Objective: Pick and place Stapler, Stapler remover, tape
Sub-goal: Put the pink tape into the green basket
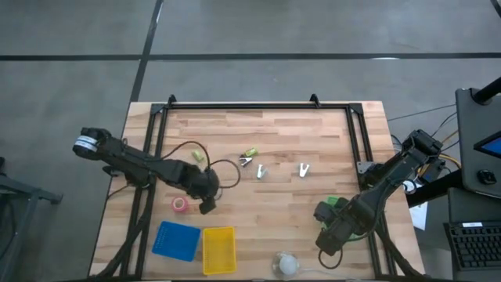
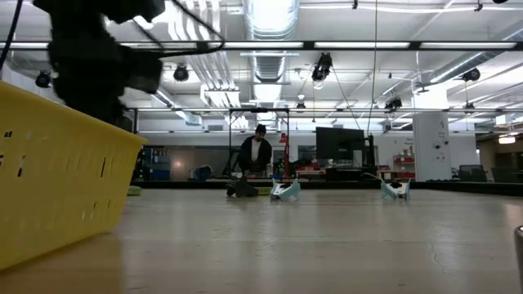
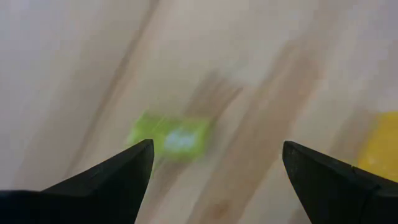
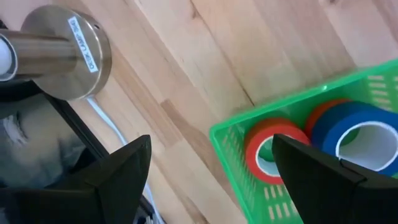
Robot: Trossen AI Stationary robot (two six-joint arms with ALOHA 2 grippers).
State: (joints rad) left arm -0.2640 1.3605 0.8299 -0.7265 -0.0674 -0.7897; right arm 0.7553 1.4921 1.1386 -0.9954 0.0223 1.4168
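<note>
My left gripper (image 1: 207, 204) hangs open over the wood near the table's middle left. In its wrist view the open fingers (image 3: 214, 149) frame a small lime-green thing with a pale middle (image 3: 171, 138) lying on the table. A pink tape roll (image 1: 181, 204) lies flat just left of it. My right gripper (image 1: 329, 227) is open above a green basket (image 1: 335, 205), which holds a red roll (image 4: 267, 149), a blue roll (image 4: 357, 134) and another red one (image 4: 326, 109). Two pale staple removers (image 1: 261, 171) (image 1: 304, 169) stand mid-table.
A blue basket (image 1: 175, 240) and a yellow basket (image 1: 218, 249) sit at the near edge, and the yellow one (image 2: 57, 175) fills the low view's left. Small yellow-green items (image 1: 250, 152) (image 1: 197, 157), a cable loop (image 1: 227, 168), a pale round thing (image 1: 286, 264). A metal post (image 4: 62, 43) stands by the green basket.
</note>
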